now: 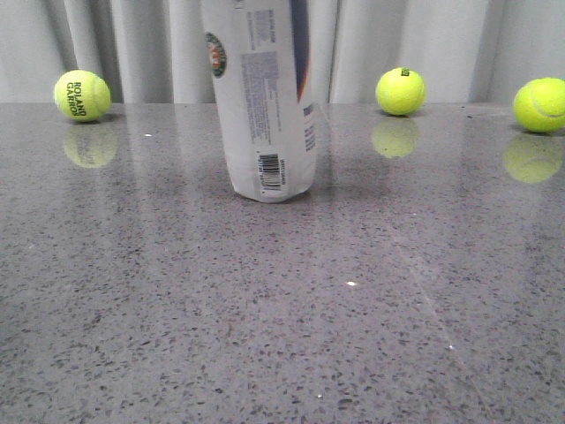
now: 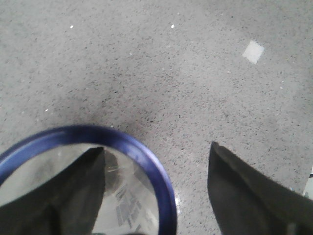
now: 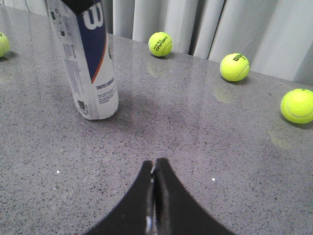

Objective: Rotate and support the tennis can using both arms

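The tennis can (image 1: pixel 265 97) stands upright on the grey table (image 1: pixel 282 309), well ahead of four tennis balls (image 1: pixel 400 91) along the far edge. The left gripper (image 2: pixel 156 196) is spread wide, one of its fingers (image 2: pixel 73 196) inside the can's navy rim (image 2: pixel 146 156), touching nothing I can confirm. The right gripper (image 3: pixel 154 196) has its fingers pressed together, empty, with bare table all around it.

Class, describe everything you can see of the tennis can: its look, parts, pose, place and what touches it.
The tennis can is a long tube wrapped in a white label with a navy panel, an orange stripe, a round logo, small print and a barcode near its base. It stands roughly upright, base on the grey speckled table. From above, its navy rim rings an open mouth, and one finger of the left pincer appears to sit inside while the other stays outside.
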`<state>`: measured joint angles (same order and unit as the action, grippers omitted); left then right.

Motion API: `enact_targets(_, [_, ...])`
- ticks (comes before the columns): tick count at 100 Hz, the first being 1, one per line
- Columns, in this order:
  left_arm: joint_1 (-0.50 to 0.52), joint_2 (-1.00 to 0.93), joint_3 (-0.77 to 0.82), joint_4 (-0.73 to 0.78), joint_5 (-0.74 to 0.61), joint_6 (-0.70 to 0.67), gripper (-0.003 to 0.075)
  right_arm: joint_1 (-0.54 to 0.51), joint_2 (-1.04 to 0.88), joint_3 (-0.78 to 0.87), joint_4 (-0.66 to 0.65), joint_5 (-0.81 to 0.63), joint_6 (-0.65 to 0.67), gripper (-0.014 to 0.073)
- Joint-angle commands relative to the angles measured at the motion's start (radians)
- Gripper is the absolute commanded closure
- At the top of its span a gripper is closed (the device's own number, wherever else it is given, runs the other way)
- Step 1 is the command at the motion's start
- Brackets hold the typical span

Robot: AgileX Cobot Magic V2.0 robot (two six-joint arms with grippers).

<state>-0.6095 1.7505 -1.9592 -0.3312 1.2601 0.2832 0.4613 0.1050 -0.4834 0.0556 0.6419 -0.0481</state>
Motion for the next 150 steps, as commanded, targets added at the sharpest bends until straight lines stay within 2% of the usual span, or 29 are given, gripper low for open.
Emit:
enact_targets(1, [-0.01, -0.04, -0.042, -0.033, 0.0, -0.011, 0.0279, -0.005, 0.011, -0.024, -0.002, -0.083, -0.003, 0.0652])
enact_targets(19, [-0.01, -0.04, -0.042, -0.033, -0.014, -0.009, 0.0279, -0.005, 0.011, -0.024, -0.002, -0.083, -0.003, 0.0652])
enact_targets(54, [-0.012, -0.062, -0.042, -0.054, -0.146, -0.009, 0.0297, -0.005, 0.011, -0.024, -0.002, -0.083, -0.003, 0.0652])
enact_targets(64, [-0.012, -0.083, -0.042, -0.054, -0.205, -0.009, 0.0417, -0.005, 0.011, -0.024, -0.002, -0.083, -0.003, 0.0652])
enact_targets(81, [-0.012, -0.11, -0.042, -0.057, -0.224, -0.009, 0.0741, -0.005, 0.011, -0.024, -0.002, -0.083, -0.003, 0.0652])
enact_targets(94, [-0.012, -0.135, -0.012, -0.072, -0.233, -0.007, 0.074, -0.005, 0.011, -0.024, -0.002, -0.083, -0.003, 0.0652])
enact_targets(108, [-0.012, -0.189, 0.081, -0.086, -0.306, -0.007, 0.074, -0.005, 0.011, -0.024, -0.002, -0.083, -0.003, 0.0652])
enact_targets(150, [-0.012, -0.467, 0.55, -0.086, -0.585, -0.007, 0.074, -0.005, 0.011, -0.024, -0.002, -0.083, -0.003, 0.0652])
